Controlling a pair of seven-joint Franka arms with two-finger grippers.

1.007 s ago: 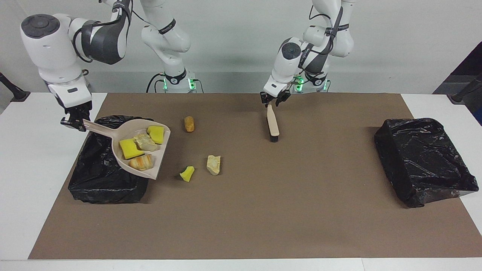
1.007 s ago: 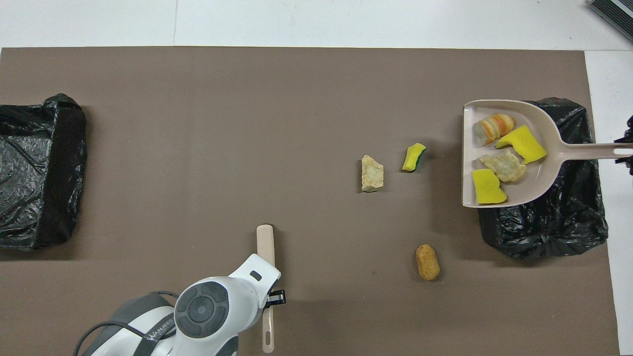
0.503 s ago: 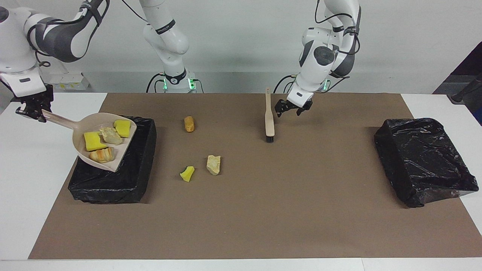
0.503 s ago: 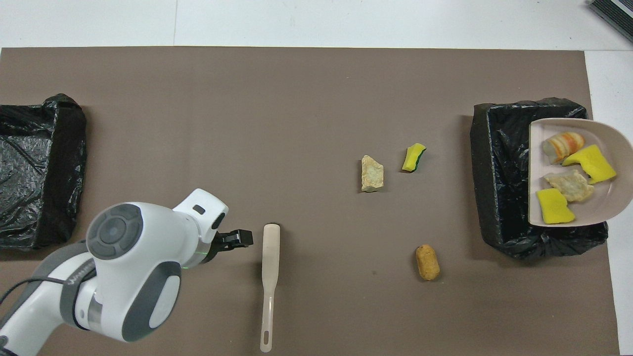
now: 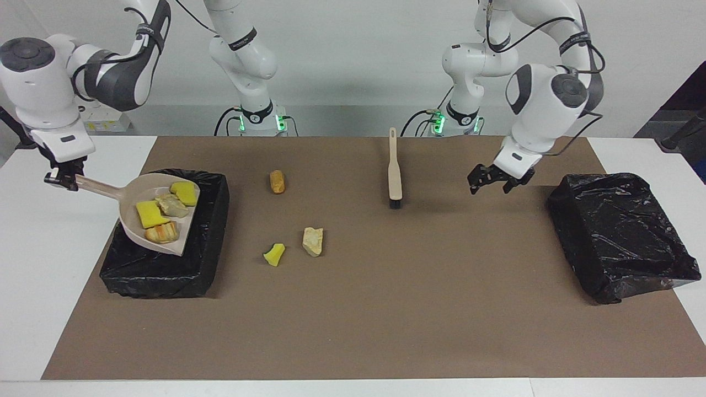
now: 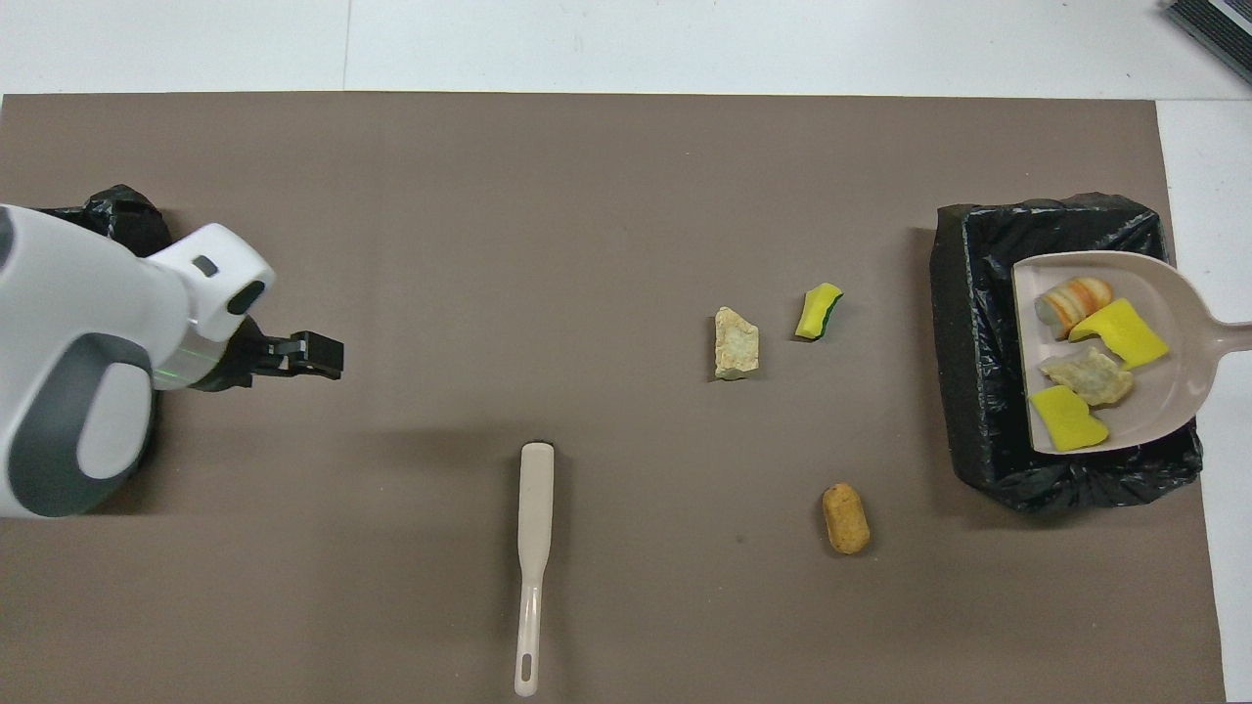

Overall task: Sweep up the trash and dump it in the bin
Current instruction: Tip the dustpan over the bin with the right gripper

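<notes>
Holding loaded dustpan (image 5: 160, 218) over bin (image 5: 165, 270), right gripper (image 5: 62, 179) clenched on handle; left gripper (image 5: 491, 182) released, empty; four scraps (image 5: 162, 212) undumped, three scraps (image 5: 311, 241) unswept on tabletop.

**Nothing on my table that I can read**

I find no legible word, number or sign anywhere in either view. My right arm (image 5: 238, 37) carries a small dark band of lettering on its white link, too small for me to make out. The things lying on the mat bear no labels or brand marks that I can see.
</notes>
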